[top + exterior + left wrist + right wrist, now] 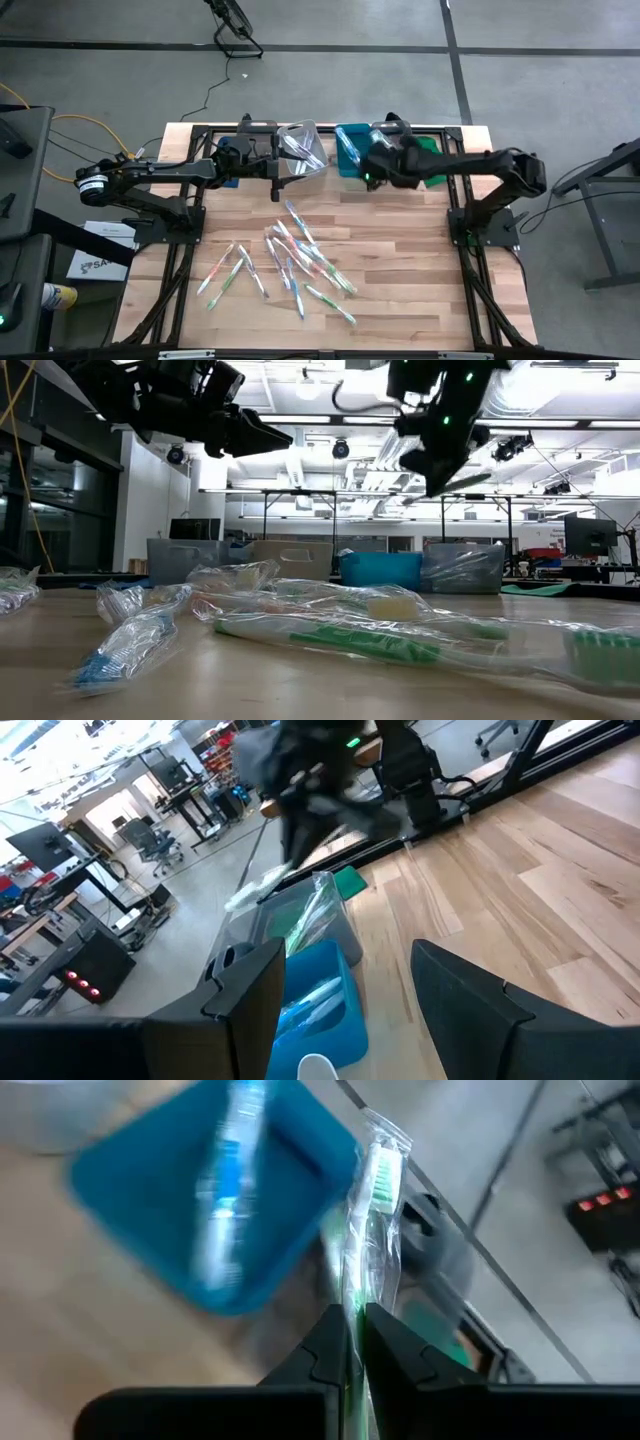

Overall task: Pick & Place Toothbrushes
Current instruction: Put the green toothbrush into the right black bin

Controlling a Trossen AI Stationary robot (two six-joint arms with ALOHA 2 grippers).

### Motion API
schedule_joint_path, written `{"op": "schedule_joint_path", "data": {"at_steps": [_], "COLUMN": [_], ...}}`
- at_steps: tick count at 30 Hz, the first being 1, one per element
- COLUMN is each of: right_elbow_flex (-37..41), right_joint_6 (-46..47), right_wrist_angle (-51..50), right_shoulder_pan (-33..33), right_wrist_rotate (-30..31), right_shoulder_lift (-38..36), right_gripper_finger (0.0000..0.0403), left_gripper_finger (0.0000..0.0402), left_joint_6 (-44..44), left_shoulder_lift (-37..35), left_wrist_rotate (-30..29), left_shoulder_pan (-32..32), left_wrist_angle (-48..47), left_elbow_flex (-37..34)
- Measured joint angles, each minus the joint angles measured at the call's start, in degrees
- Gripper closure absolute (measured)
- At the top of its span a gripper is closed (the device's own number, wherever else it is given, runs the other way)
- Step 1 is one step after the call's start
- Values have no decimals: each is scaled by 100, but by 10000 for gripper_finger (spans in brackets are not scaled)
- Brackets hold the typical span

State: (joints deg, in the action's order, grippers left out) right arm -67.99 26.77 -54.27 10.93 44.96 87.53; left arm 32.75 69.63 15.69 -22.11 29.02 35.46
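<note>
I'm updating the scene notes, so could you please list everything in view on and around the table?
loose toothbrushes: a dozen or more, wrapped, green, blue and pink accents, scattered mid-table
held toothbrush: one, green, wrapped, pinched in the right gripper, beside the blue bin
blue bin: one, teal-blue, far edge of the table, a blue toothbrush inside
clear bins: two, transparent, far edge, one on each side of the blue bin
green item: one, far edge, beyond the right gripper; too hidden to identify
table: one, pale wood
left gripper: fingers open, empty, by the left clear bin
right gripper: fingers shut on the held toothbrush, near the blue bin
</note>
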Motion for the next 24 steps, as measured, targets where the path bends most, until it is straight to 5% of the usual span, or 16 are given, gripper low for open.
{"op": "schedule_joint_path", "data": {"at_steps": [4, 17, 24], "right_elbow_flex": [155, 1197, 1470], "right_joint_6": [-546, -2668, -2957], "right_wrist_angle": [364, 2425, 3014], "right_shoulder_pan": [666, 2332, 2835], "right_wrist_rotate": [-103, -1865, -2512], "right_shoulder_lift": [6, 10, 10], "right_gripper_finger": [388, 389, 389], "left_gripper_finger": [190, 190, 190], "left_joint_6": [0, 17, 55], "left_shoulder_lift": [0, 0, 0], "left_wrist_rotate": [0, -5, -7], "left_shoulder_pan": [0, 0, 1], "left_wrist_angle": [1, 4, 11], "left_elbow_flex": [0, 0, 0]}}
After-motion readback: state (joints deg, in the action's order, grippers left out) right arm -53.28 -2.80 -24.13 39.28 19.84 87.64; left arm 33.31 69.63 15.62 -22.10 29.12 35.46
